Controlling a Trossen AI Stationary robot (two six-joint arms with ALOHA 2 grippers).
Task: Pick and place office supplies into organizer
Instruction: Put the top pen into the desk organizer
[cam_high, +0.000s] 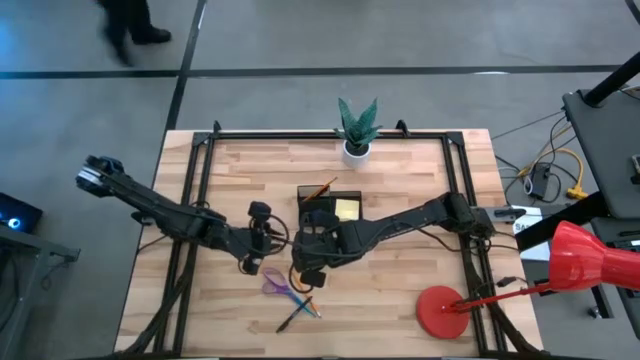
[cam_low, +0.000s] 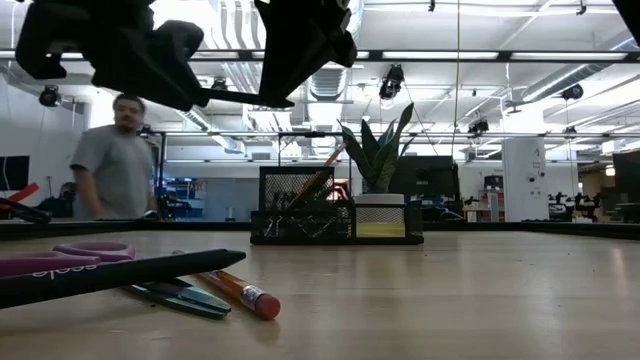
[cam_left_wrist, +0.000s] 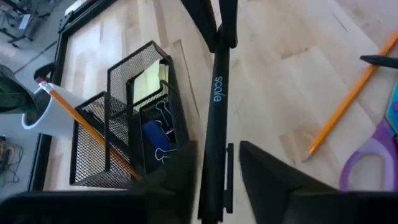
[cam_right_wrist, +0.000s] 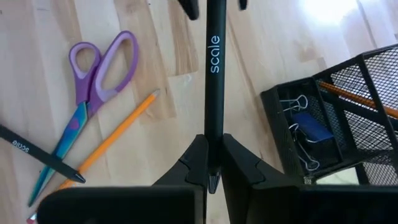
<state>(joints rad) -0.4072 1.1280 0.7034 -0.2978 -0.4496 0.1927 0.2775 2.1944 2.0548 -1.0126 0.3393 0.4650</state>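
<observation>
My right gripper (cam_right_wrist: 213, 168) is shut on a black pen (cam_right_wrist: 214, 74) printed "scale", held in the air left of the organizer. My left gripper (cam_left_wrist: 214, 180) is open. Its fingers stand on either side of the pen's other end, with gaps showing. The black mesh organizer (cam_high: 330, 208) stands mid-table. It holds a yellow sticky pad (cam_left_wrist: 149, 78), binder clips (cam_right_wrist: 298, 134) and a leaning orange pencil (cam_left_wrist: 87, 127). On the table near the front lie purple scissors (cam_right_wrist: 99, 68), an orange pencil (cam_right_wrist: 118, 137) and a second black pen (cam_right_wrist: 43, 158). My right gripper pinches the pen close to one end (cam_right_wrist: 213, 146) between its two fingers; a short tip sticks out behind them. The fingers slant down from the table's right, and the pen runs on ahead of them. It is lifted clear of the table, about level (cam_low: 245, 97).
A white pot with a green plant (cam_high: 357, 140) stands at the far edge behind the organizer. A red round object (cam_high: 440, 310) sits at the near right. A person (cam_low: 115, 160) stands beyond the table. Bare wood lies right of the organizer.
</observation>
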